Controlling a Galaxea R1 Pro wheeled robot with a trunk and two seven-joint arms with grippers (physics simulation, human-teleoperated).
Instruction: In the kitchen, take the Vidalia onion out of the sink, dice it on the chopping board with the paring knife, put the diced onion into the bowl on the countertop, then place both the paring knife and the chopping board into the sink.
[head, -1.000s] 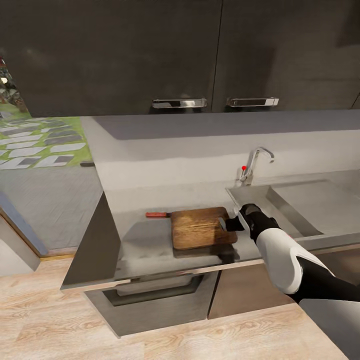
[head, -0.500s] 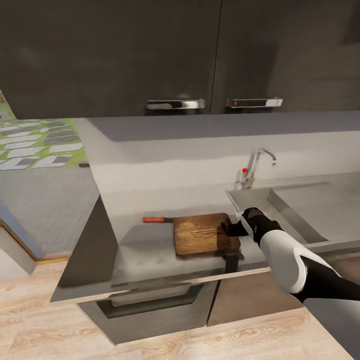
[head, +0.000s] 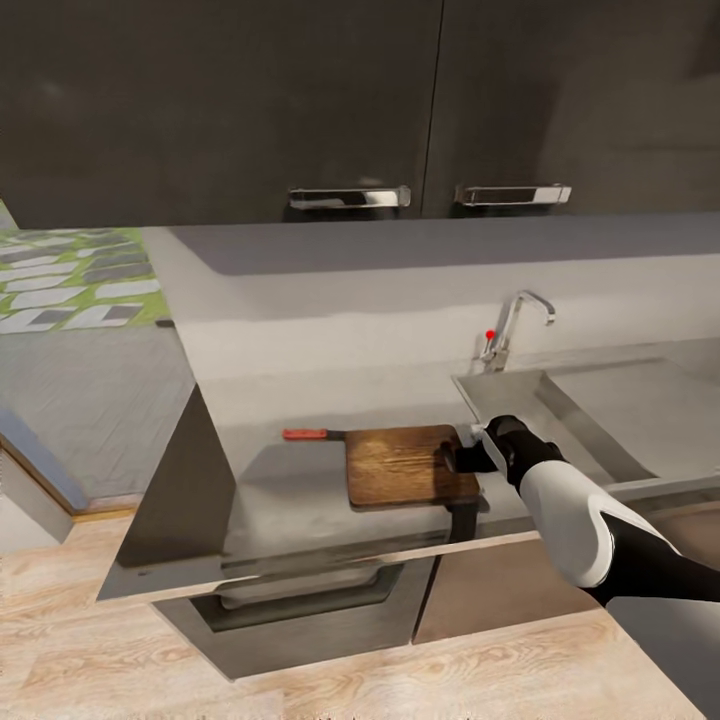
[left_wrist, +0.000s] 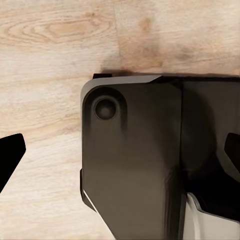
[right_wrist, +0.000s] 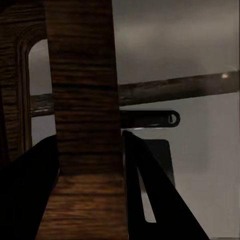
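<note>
Grey countertop (head: 300, 495) is carrying the dark-brown, wood-grained chopping board (head: 405, 466), lying just left of the steel sink (head: 560, 410). The right gripper (head: 452, 458) is clamping the board's handle end (right_wrist: 85, 100). Beside its far corner is lying the red-handled paring knife (head: 310, 434). The left gripper (left_wrist: 120, 150) is hanging spread open over the wood floor (left_wrist: 50, 60).

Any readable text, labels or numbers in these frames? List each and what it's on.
None readable.
Board, knife, faucet, cabinet fronts: no print or marks.
Patterned floor area: grey-white shapes on green, no letters.
Right pincer and the left wrist view's dark housing: no labels.
</note>
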